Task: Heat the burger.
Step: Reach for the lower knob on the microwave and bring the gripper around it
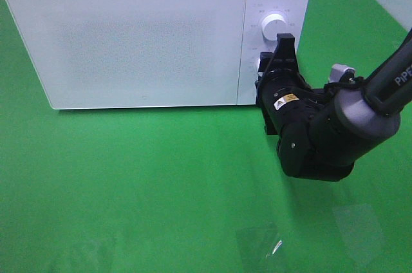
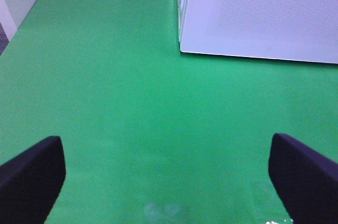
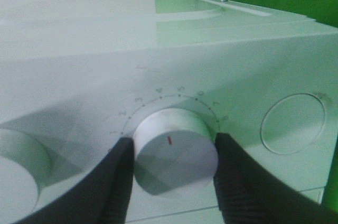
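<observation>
The burger is out of view; the white microwave (image 1: 141,35) stands with its door closed. My right gripper (image 1: 275,60) is at the microwave's control panel. In the right wrist view its two black fingers (image 3: 113,182) press against both sides of the lower white timer knob (image 3: 177,147), whose red mark points toward the middle of the number scale. The knob peeks out beside the gripper in the high view (image 1: 262,64). My left gripper (image 2: 169,182) is open and empty, well above the green cloth, and does not show in the high view.
The upper knob (image 1: 274,23) is above the gripped one. A round button (image 3: 293,123) sits on the panel beside the timer knob. The microwave's front corner (image 2: 182,49) lies ahead of the left gripper. Green cloth (image 1: 129,183) covers the table.
</observation>
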Controlling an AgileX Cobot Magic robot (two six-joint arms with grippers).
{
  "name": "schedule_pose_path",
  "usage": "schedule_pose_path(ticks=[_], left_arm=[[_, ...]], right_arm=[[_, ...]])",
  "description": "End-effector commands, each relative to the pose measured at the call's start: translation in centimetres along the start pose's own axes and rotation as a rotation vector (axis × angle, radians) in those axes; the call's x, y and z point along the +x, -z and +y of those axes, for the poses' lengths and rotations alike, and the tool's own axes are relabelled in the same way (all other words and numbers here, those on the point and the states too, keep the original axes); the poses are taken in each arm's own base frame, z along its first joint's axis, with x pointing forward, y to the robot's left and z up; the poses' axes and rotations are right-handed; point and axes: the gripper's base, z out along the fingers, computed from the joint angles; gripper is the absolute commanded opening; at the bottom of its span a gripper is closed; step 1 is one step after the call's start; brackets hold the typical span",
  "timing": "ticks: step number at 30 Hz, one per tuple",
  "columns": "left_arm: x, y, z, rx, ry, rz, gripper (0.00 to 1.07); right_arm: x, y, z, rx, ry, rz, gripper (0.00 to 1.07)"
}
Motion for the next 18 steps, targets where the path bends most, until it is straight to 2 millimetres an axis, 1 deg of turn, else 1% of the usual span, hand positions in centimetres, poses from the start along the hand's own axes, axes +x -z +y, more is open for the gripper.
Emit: schedule_pose_path(ticks=[1,8,11,12,13,14,15,16,17,18], left_arm=[[0.02,0.23,-0.06,0.004,0.005,-0.030,0.99],[0.02,0.23,-0.06,0.004,0.005,-0.030,0.99],[0.02,0.23,-0.06,0.004,0.005,-0.030,0.99],[0.02,0.23,-0.06,0.004,0.005,-0.030,0.99],[0.02,0.23,-0.06,0.004,0.005,-0.030,0.99],[0.02,0.23,-0.06,0.004,0.005,-0.030,0.99],[0.02,0.23,-0.06,0.004,0.005,-0.030,0.99],[0.02,0.23,-0.06,0.004,0.005,-0.030,0.99],[0.02,0.23,-0.06,0.004,0.005,-0.030,0.99],[0.02,0.23,-0.06,0.004,0.005,-0.030,0.99]], right_arm=[[0.33,-0.45,2.80,-0.241,-0.021,0.006,0.00],[0.13,-0.46,2.77,-0.237,-0.026,-0.016,0.01],[0.11,-0.45,2.80,-0.238,-0.027,-0.017,0.05],[0.09,-0.46,2.79,-0.236,-0.027,-0.019,0.07],[0.09,-0.46,2.79,-0.236,-0.027,-0.019,0.07],[0.01,-0.46,2.77,-0.235,-0.031,-0.028,0.11],[0.01,-0.46,2.77,-0.235,-0.031,-0.028,0.11],[-0.05,-0.45,2.84,-0.236,-0.034,-0.034,0.16],[-0.05,-0.45,2.84,-0.236,-0.034,-0.034,0.16],[-0.10,-0.44,2.94,-0.237,-0.037,-0.039,0.21]])
